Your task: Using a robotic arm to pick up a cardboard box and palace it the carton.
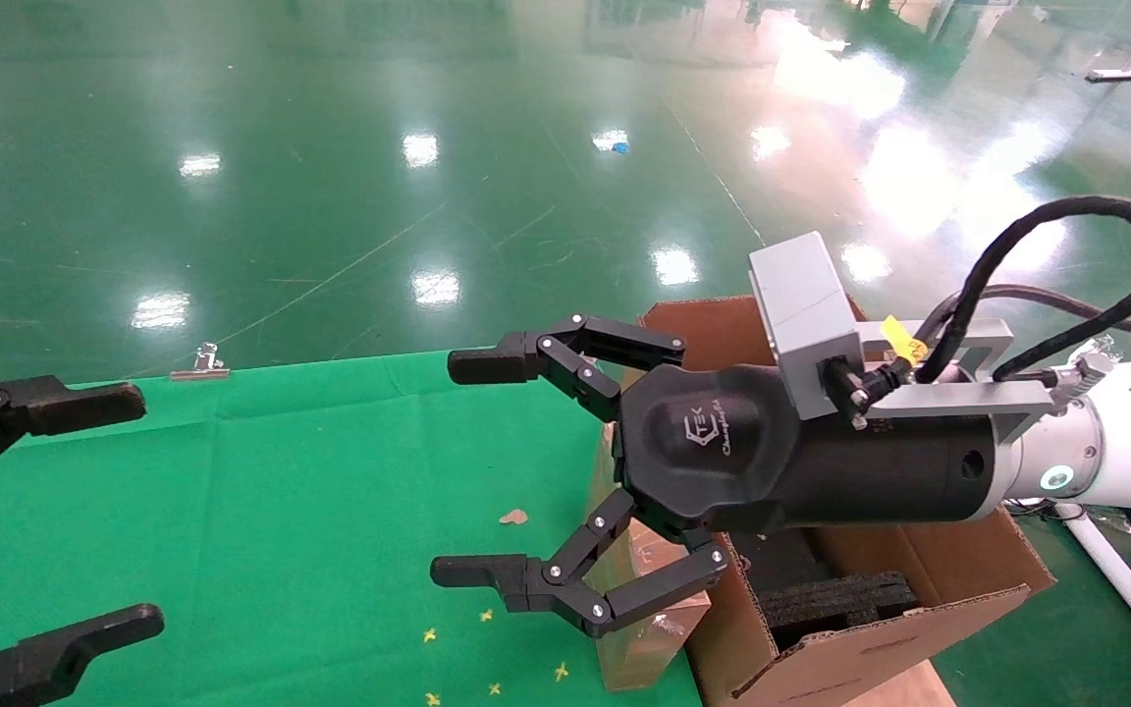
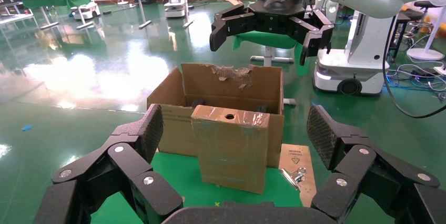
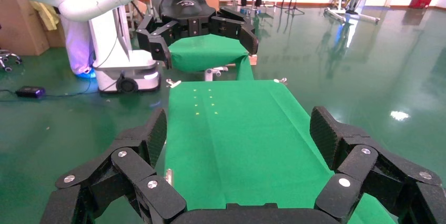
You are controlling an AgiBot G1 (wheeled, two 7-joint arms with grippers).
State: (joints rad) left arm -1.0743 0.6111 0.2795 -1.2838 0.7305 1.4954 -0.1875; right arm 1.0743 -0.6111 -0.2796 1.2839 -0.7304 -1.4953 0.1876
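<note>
- Right gripper [image 1: 472, 466] hung spread, empty, over table's right edge; left gripper [image 1: 124, 511] spread, parked at left edge.
- Cardboard box [image 2: 231, 148] stood upright at right edge, touching carton [image 2: 231, 84].
- Risk: descending fingers could snag the carton's flap, tipping the box.

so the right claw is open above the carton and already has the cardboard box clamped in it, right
Not quite. The right claw is open above the carton, but it holds nothing. The left wrist view shows the cardboard box standing upright on the green table, against the carton's front wall, below the empty claw.
</note>
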